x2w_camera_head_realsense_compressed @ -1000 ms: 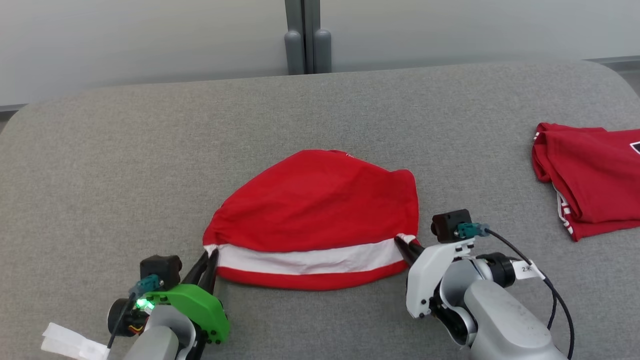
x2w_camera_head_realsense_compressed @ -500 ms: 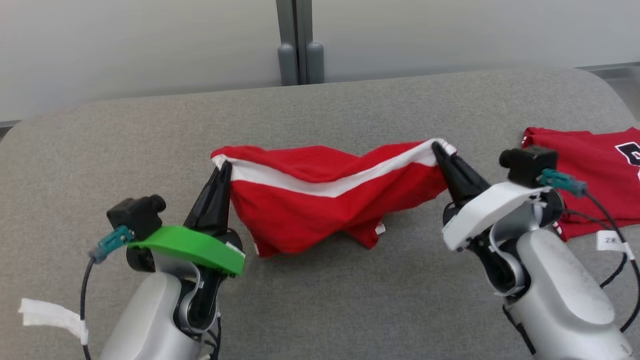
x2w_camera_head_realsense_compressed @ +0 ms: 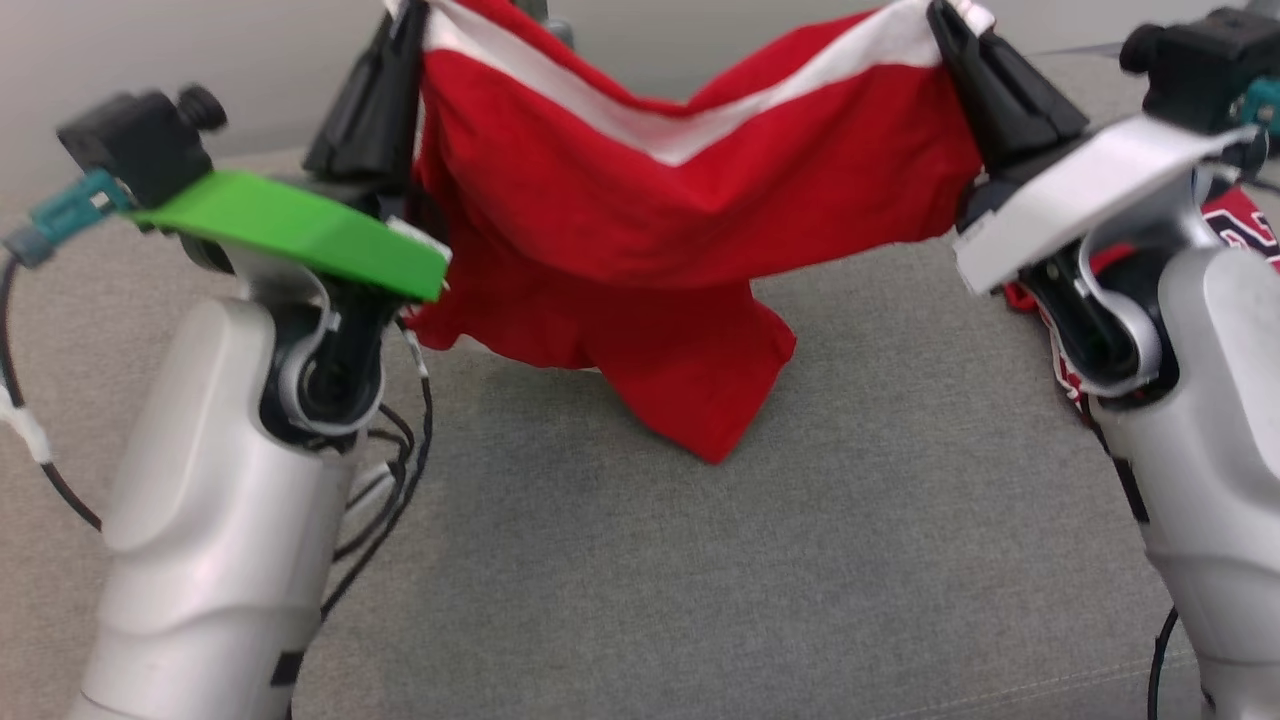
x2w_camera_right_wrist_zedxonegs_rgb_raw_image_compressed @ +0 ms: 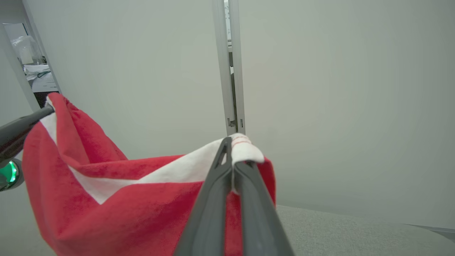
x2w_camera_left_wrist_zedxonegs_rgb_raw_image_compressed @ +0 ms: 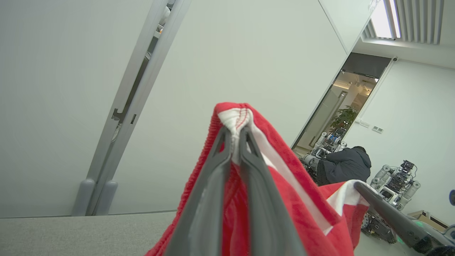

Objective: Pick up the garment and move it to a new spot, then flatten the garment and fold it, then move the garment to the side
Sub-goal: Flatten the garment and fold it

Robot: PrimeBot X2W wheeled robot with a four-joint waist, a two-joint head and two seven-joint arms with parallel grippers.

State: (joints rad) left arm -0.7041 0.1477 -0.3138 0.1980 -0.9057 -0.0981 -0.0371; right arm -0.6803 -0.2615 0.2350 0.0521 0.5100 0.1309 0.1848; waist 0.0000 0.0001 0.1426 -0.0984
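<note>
Other garment (x2w_camera_head_realsense_compressed: 1240,222) seemingly behind right hand (x2w_camera_head_realsense_compressed: 948,18)

no legible text, no readable labels or numbers

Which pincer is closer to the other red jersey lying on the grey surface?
Right. The right pincer holds one corner of the red garment up beside the jersey, whose edge shows behind that arm. The left pincer holds the opposite corner, farther away.

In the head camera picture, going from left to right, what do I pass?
First the left end effector → red garment with white band, hanging between both arms → right end effector → second red garment at the right edge.
</note>
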